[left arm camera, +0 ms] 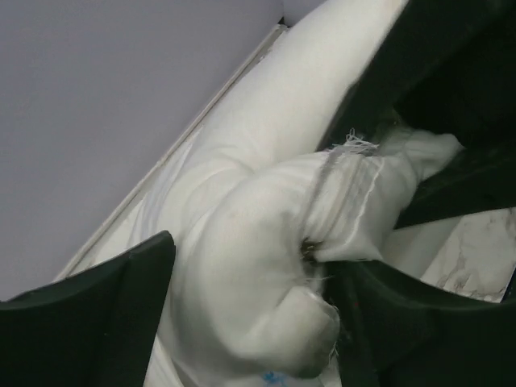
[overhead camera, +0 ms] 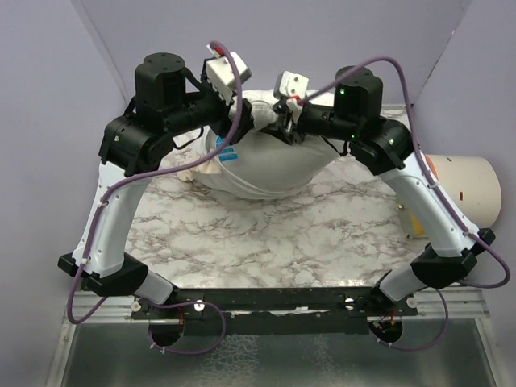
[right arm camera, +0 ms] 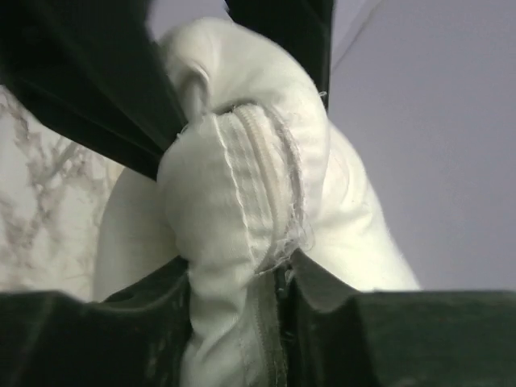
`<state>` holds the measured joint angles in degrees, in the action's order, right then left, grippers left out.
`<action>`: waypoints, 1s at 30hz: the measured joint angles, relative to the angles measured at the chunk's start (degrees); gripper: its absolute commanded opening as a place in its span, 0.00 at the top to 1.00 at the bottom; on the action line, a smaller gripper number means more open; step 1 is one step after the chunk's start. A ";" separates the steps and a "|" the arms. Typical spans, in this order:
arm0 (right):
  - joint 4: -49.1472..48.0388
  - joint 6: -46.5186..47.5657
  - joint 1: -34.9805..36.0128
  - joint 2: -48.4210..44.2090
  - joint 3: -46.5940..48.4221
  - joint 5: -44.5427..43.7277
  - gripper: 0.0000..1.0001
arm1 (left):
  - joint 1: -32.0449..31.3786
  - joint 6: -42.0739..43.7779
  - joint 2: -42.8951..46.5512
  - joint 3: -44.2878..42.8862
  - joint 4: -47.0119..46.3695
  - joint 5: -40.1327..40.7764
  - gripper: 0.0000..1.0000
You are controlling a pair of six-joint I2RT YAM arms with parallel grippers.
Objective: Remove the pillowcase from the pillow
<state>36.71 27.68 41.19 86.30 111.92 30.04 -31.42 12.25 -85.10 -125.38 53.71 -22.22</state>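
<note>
From above, the pillowcase [overhead camera: 266, 165] lies as a plump white mound at the middle of the bench's [overhead camera: 266, 242] far edge, against the lilac back wall [overhead camera: 274, 32], white inner face outward, with a blue-printed tag [overhead camera: 228, 155] on its left flank; where cover ends and pillow begins cannot be told. Both arms arch inward from the near corners and meet over the mound, the left gripper [overhead camera: 242, 119] and right gripper [overhead camera: 284, 125] close together, the right closing on the raised top ridge of cloth, the left open around it. Purple cables [overhead camera: 121, 189] loop along both arms, and a cream roll [overhead camera: 463, 189] sits off the right edge. The left wrist view shows the pillowcase [left arm camera: 258, 266] bunched thick between the left gripper's [left arm camera: 254, 270] jaws, which are opening around the wad; a frayed raw seam [left arm camera: 347, 185] runs into the other gripper's dark fingers [left arm camera: 451, 81]. In the right wrist view the right gripper's [right arm camera: 238, 322] jaws are closing on the same seamed fold of pillowcase [right arm camera: 234, 210], with marble [right arm camera: 40, 185] to the left.
</note>
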 measured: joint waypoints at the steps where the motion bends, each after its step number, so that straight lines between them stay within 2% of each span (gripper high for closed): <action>1: 0.59 -0.90 0.22 1.07 0.79 -2.23 0.84 | 0.15 0.50 0.00 -0.52 -0.13 0.61 0.02; 5: 0.74 -3.67 0.17 3.43 1.88 -8.35 0.99 | 1.31 1.25 1.07 -0.61 -0.85 3.85 0.01; 8: -0.02 -5.18 -0.20 3.15 1.68 -10.19 0.99 | 3.43 2.67 2.69 2.32 -1.25 4.13 0.01; 14: -1.20 -6.73 -1.95 2.71 1.66 -13.64 0.99 | 22.38 4.35 3.17 9.79 -1.92 -1.01 0.01; 17: -1.66 -7.54 -2.21 2.14 1.66 -13.92 0.99 | 27.06 5.31 3.91 15.76 -1.88 -4.55 0.01; 23: -2.21 -9.46 -2.38 1.62 2.01 -12.09 0.99 | 29.40 5.46 8.98 27.82 -3.58 -12.28 0.01; 30: -2.47 -11.82 -2.58 0.98 2.01 -8.20 0.99 | 29.42 6.27 12.31 30.16 -8.41 -20.94 0.03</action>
<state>34.24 15.86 38.61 87.29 113.93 21.85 -2.00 18.52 -72.79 -95.22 45.30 -43.16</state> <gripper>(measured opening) 0.093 0.981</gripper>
